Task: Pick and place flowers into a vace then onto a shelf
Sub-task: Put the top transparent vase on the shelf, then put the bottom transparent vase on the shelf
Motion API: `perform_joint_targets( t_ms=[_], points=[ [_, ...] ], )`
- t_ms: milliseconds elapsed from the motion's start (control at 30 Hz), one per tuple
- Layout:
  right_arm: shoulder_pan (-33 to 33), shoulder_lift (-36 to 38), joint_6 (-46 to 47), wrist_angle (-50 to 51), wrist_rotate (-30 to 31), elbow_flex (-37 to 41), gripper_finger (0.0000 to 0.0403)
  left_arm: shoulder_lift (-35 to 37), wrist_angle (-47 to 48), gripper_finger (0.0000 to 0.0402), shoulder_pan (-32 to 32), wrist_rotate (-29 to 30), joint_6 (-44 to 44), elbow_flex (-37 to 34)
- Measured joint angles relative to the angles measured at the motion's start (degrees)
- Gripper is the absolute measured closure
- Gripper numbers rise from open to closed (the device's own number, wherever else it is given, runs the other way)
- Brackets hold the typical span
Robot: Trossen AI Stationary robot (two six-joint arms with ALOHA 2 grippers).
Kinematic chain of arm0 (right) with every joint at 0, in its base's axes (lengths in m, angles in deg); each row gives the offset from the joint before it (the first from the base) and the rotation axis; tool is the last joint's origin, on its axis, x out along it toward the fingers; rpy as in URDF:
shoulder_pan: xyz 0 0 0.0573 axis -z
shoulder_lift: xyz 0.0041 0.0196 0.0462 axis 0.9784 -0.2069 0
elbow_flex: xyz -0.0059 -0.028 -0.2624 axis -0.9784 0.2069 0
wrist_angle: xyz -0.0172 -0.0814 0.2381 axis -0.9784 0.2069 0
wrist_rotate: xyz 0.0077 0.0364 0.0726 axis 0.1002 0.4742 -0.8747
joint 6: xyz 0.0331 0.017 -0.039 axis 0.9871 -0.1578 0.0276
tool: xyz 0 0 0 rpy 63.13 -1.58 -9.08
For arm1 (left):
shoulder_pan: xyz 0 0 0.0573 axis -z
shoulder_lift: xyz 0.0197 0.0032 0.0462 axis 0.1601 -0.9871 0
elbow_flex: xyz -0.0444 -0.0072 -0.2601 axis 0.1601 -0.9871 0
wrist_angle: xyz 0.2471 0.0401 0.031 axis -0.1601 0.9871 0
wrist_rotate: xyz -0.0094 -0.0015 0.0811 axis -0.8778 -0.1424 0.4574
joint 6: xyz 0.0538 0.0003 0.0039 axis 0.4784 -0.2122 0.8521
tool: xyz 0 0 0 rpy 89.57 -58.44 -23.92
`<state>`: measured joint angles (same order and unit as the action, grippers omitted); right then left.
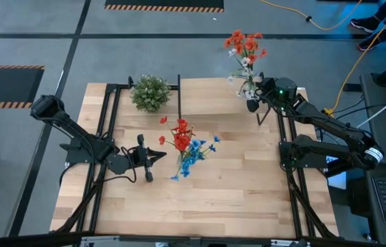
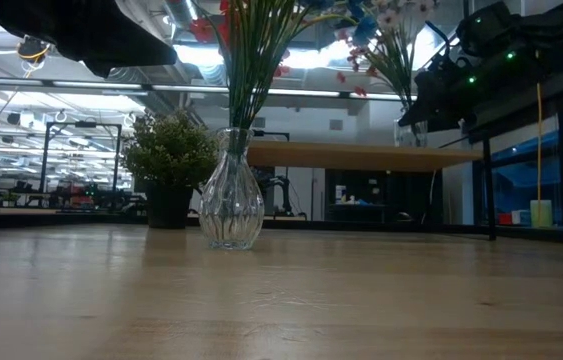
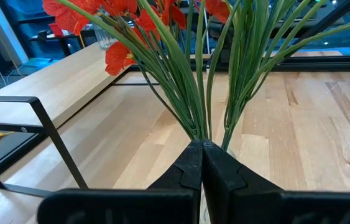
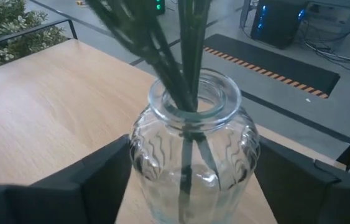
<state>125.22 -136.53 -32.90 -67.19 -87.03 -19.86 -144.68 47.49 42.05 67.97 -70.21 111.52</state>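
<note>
A ribbed clear glass vase (image 4: 193,124) holds red-orange and pale white-green flowers (image 1: 244,48). It is at the right end of the light-wood shelf (image 2: 361,156), with my right gripper (image 4: 193,168) open around it. A second glass vase (image 2: 231,200) stands on its base mid-table and holds red-orange and blue flowers (image 1: 187,147). My left gripper (image 1: 164,159) is shut and hovers above the table just left of those stems (image 3: 199,93). It touches nothing that I can see. My right gripper has the vase's wide belly (image 4: 138,155) between its two open fingers, one on each side. The fingers come in about level from the table's right side. The vase is upright with its stems rising out of the neck. Its base is out of the wrist view.
A bushy green-white potted plant (image 1: 150,92) stands at the far left of the table. Thin black shelf legs (image 1: 179,96) run down beside it, and black frame rails line both table sides. Bare wood lies along the near half of the table (image 1: 206,199).
</note>
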Motion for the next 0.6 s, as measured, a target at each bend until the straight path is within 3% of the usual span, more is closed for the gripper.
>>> perform_joint_targets(
  t_ms=[233, 600],
  points=[
    [0.0, 0.0, 0.2, 0.1, 0.0, 0.0, 0.0023, 0.0, 0.0, 0.04, 0.0, 0.0, 0.0, 0.0],
    [0.0, 1.8, 1.2, 0.0, 0.0, 0.0, 0.0015, 0.0, 0.0, 0.04, 0.0, 0.0, 0.0, 0.0]
  ],
)
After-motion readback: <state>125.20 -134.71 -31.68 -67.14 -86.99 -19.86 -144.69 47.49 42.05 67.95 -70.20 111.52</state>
